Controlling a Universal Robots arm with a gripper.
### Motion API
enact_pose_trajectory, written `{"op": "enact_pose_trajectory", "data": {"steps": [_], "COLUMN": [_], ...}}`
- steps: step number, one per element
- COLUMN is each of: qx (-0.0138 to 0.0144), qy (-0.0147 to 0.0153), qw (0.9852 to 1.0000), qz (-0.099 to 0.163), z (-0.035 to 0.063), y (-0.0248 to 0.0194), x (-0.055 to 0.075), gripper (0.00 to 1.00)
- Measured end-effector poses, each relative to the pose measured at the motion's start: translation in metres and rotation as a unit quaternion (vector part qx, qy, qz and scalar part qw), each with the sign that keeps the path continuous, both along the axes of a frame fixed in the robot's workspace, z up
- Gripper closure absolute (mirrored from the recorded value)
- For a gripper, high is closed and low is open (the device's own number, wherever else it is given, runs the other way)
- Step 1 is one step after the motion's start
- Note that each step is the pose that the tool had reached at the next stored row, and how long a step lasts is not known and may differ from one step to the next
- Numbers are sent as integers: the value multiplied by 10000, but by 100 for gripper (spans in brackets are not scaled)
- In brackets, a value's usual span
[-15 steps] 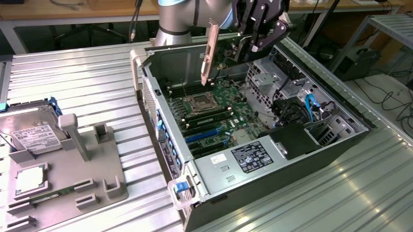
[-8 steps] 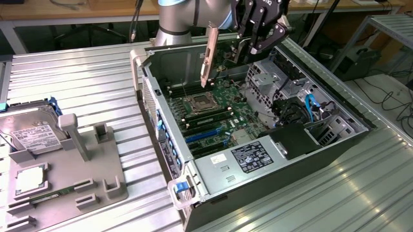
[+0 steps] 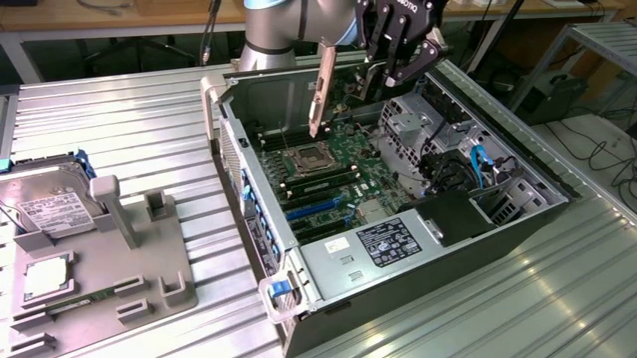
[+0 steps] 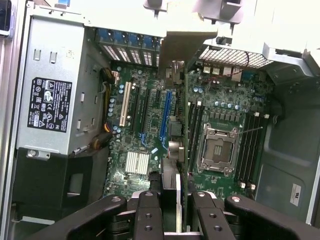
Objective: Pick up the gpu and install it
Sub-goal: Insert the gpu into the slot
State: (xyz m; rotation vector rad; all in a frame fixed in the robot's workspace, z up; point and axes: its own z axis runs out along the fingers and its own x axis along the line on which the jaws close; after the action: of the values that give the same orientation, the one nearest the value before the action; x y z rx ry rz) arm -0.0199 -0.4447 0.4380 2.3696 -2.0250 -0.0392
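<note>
Gpu hangs on edge above the motherboard, its pale bracket strip pointing down, not yet seated in a slot. By the bench's edge at the exterior view's left, a grey holder carries a hard drive. Further right, mid-bench, the open computer case lies on its side. Over the case's far end the gripper has its jaws drawn in narrowly, both fingers pinching the card.
</note>
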Motion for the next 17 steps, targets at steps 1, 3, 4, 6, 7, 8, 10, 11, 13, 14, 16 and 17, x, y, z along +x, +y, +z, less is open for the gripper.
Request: {"op": "enact_pose_trajectory", "data": {"steps": [1, 3, 4, 6, 7, 8, 10, 11, 13, 14, 16, 17], "qx": [0, 0, 0, 0, 0, 0, 0, 0, 0, 0, 0, 0], "qy": [0, 0, 0, 0, 0, 0, 0, 0, 0, 0, 0, 0], "qw": [10000, 10000, 10000, 10000, 10000, 10000, 10000, 10000, 10000, 10000, 10000, 10000], "qz": [0, 0, 0, 0, 0, 0, 0, 0, -1, -16, -66, -93], "z": [-4, -17, -21, -31, -36, -41, -51, -56, -70, -83, -114, -129], "y": [0, 0, 0, 0, 0, 0, 0, 0, 0, -1, 0, 0], "x": [0, 0, 0, 0, 0, 0, 0, 0, 0, 0, 0, 0], "gripper": [72, 72, 72, 72, 72, 72, 72, 72, 72, 72, 72, 72]}}
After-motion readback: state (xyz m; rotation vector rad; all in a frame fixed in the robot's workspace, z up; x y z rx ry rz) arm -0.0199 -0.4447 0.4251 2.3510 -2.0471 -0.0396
